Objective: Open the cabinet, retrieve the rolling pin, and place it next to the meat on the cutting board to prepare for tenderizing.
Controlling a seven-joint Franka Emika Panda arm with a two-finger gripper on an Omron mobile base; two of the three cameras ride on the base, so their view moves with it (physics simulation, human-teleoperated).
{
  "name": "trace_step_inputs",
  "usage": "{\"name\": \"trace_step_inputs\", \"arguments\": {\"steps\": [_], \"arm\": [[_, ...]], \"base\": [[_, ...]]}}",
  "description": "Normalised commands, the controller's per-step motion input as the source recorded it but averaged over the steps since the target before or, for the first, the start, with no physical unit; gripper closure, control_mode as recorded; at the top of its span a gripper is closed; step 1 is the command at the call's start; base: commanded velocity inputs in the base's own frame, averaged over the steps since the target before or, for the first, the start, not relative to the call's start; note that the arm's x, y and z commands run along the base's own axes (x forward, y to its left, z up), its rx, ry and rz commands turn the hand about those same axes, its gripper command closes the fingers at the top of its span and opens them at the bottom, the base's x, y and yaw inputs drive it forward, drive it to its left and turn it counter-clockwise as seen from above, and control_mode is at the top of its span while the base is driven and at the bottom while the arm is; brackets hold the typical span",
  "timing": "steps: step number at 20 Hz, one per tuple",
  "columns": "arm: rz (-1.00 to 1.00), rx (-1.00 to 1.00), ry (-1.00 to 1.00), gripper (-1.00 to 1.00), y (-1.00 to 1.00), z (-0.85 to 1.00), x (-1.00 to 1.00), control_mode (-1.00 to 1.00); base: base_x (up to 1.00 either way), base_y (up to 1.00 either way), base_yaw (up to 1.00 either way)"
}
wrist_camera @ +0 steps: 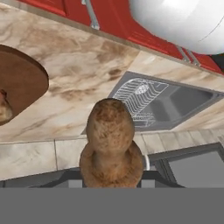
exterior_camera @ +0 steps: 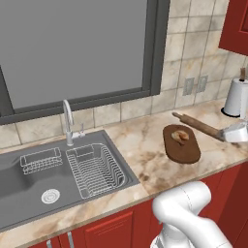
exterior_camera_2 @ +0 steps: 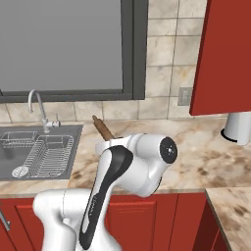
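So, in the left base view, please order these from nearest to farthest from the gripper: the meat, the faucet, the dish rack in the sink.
The gripper holds the rolling pin at the right edge.
1. The meat, on the cutting board, just left of the gripper.
2. The dish rack, in the sink's right part.
3. The faucet, behind the sink, farthest left.

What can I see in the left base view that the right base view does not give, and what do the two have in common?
Left base view: the round cutting board with the meat on it, and the pincer holding the rolling pin above the counter behind the board. Right base view: the arm covers that area, but the cabinet door hangs open. Both: the sink, faucet, dish rack, window, paper towel roll and the pin.
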Motion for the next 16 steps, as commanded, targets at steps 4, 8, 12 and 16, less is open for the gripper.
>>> {"name": "trace_step_inputs", "arguments": {"steps": [4,8,12,16], "arm": [[0.21,-0.12,-0.15,1.00,-0.15,-0.33,0.32,-1.00],[0.22,-0.15,-0.20,1.00,-0.15,-0.29,0.23,-1.00],[0.20,-0.17,-0.21,1.00,-0.21,-0.30,0.16,-1.00],[0.19,-0.17,-0.23,1.00,-0.23,-0.30,0.15,-1.00]], "base": [[0.00,0.00,0.00],[0.00,0.00,0.00],[0.00,0.00,0.00],[0.00,0.00,0.00]]}}
